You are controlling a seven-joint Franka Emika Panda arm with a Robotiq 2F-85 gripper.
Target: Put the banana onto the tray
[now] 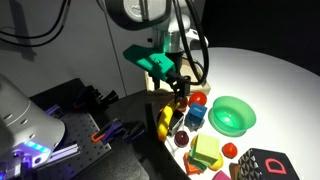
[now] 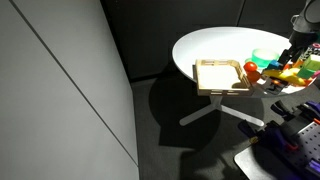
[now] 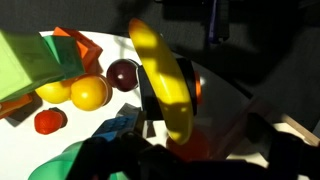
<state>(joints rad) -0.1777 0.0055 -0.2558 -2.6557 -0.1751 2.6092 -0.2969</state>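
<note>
Wrist view: small curved yellow toy banana (image 3: 165, 85) closest to lens, blurred, running diagonally across mid-frame. Dark tool parts lie below and beside it. The jaws do not clamp it.

Tool (image 1: 180, 92) hangs over the toy cluster at the rim of the round white counter (image 1: 265, 75). In an exterior view the banana (image 1: 164, 122) shows just below the tool, at the counter's rim. It is resting, not lifted.

Close around: red ball (image 1: 198, 99) just beside the tool, and round green bowl (image 1: 232, 116) beyond it. Wrist view resolves a dark red plum (image 3: 123, 73) beside the banana, then an orange fruit (image 3: 90, 93) and a yellow lemon (image 3: 52, 92).

Shallow square light-wood tray (image 2: 220, 76) shows in both exterior views. It sits at the counter rim with its floor bare, and the toy cluster starts just beside its rim. The tool (image 2: 291, 52) is away from it, partway along the cluster. The counter (image 2: 200, 48) behind the tray is open.
</note>
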